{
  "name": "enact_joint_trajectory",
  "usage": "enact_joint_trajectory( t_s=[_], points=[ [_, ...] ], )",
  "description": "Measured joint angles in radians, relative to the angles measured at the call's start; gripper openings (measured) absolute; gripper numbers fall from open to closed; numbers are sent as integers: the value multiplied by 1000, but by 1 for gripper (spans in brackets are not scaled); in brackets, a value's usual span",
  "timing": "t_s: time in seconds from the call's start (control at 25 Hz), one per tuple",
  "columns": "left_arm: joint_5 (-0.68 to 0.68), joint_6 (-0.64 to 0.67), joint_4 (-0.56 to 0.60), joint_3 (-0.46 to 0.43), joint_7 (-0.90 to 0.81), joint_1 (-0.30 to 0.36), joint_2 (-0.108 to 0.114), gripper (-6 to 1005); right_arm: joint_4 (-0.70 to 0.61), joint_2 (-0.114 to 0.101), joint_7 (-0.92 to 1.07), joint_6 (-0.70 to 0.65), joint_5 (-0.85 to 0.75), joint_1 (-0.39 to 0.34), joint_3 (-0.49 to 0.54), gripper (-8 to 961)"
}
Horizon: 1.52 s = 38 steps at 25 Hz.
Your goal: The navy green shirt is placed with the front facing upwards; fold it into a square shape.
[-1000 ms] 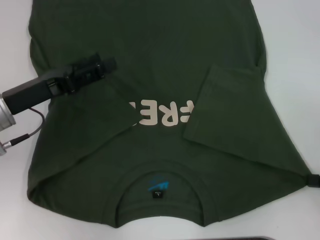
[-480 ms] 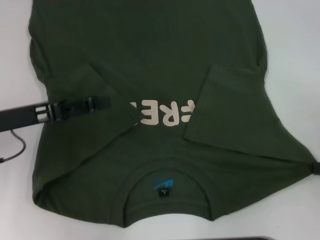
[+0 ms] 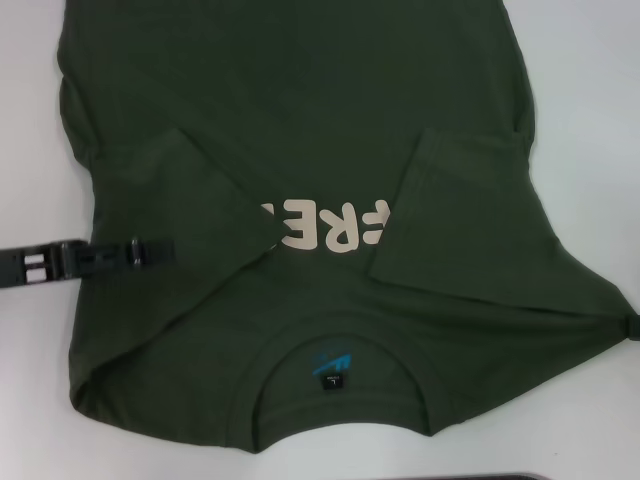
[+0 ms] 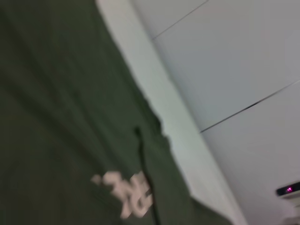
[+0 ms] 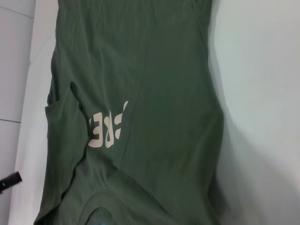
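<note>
The navy green shirt (image 3: 320, 100) lies flat on the white table (image 3: 590, 100), front up, with its collar (image 3: 340, 420) and neck label (image 3: 327, 372) nearest me. Both sleeves are folded inward: one (image 3: 190, 200) on the left and one (image 3: 460, 210) on the right, each covering an end of the pale letters (image 3: 330, 228). My left gripper (image 3: 150, 250) reaches in low from the left edge, over the shirt's left side and the folded sleeve. Only a black sliver of my right gripper (image 3: 632, 325) shows, at the shirt's right corner. The shirt (image 5: 140, 93) fills the right wrist view, and the shirt (image 4: 61, 117) is blurred in the left wrist view.
White tabletop (image 3: 30, 380) borders the shirt on both sides. A dark strip (image 3: 510, 476) shows at the near edge. In the right wrist view a small black part (image 5: 9, 182) sits beyond the shirt's left side.
My left gripper has pulled back above the folded left sleeve, moving left and nearer to me. The shirt has barely shifted.
</note>
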Motion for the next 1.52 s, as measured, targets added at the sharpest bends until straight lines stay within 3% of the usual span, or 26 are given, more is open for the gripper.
enact_joint_trajectory(
  t_s=[0.76,1.52],
  points=[
    [292,24,101,-62,-86,-6,25,885,3,-13,0,17,-4,15,0,42],
    [429,44,103,-59,-102,-28,36,884,10,-22,9,26,0,25,4,41]
  ],
)
